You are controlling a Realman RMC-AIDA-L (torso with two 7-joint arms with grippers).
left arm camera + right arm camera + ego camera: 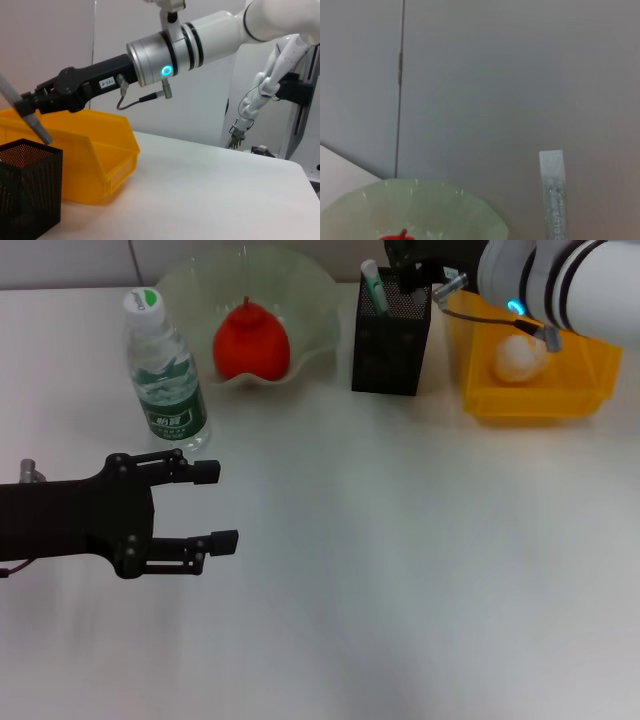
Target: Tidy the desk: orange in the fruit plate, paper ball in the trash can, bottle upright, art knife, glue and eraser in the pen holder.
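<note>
The right gripper (31, 106) is clamped on the glue (25, 115) above the pen holder (391, 338), the grey stick tilted with its lower end pointing down at the holder's open mouth. The art knife (374, 285) stands nearly upright in the holder, white tip up; the bottle (163, 375) stands upright, cap up, beside the fruit plate (310, 300) holding the orange (251, 343), and the paper ball (518, 358) lies in the trash can (540, 400). The left gripper (215, 506) hovers over the desk (400, 560) near the bottle, fingers apart and empty, pointing toward the robot's right.
</note>
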